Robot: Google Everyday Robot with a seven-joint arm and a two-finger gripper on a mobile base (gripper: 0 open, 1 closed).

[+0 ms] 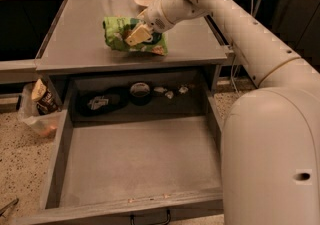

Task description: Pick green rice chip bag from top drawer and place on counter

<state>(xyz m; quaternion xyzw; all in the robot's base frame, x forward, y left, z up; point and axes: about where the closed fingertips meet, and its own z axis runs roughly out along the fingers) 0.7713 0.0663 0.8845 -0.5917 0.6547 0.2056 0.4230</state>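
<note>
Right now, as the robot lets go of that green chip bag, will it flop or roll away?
Probably floppy: the green rice chip bag looks crinkled where the gripper is letting go of it on the counter. Likely light, since one pinch held the whole pouch. It looks flattish, so it would probably slump, not roll.

The white arm (240, 29) reaches from the lower right, up and left across the right edge of the counter (75, 44), with its wrist angled down. The gripper (139, 33) sits low over the counter's middle, toward the front edge, its tan fingers (134, 36) letting go of the green rice chip bag (116, 33).
</note>
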